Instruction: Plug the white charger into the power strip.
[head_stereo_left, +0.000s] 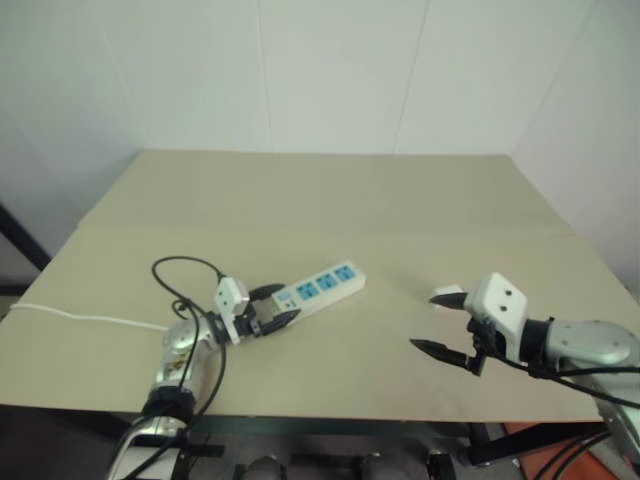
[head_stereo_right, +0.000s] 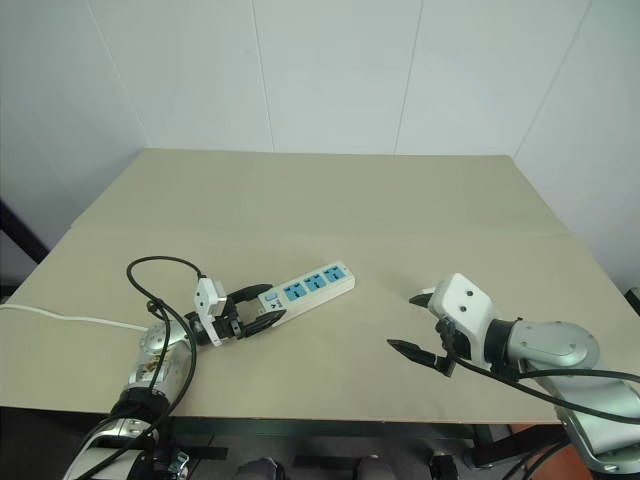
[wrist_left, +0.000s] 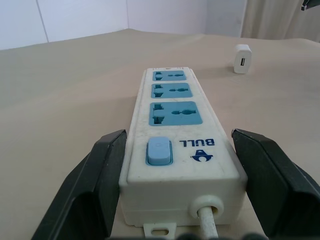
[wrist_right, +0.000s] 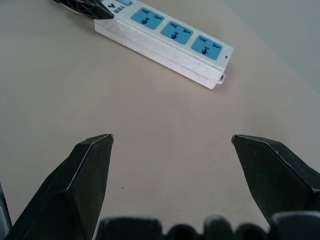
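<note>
The left gripper straddles the switch end of the power strip, one black finger pressing on its side, the other on the opposite side, so the jaws are clamped on it. The strip lies flat on the tan table, running away from this gripper towards the right. The white charger sits on the table just beside the right gripper, whose fingers gape wide, pinching nothing, well apart from the strip.
</note>
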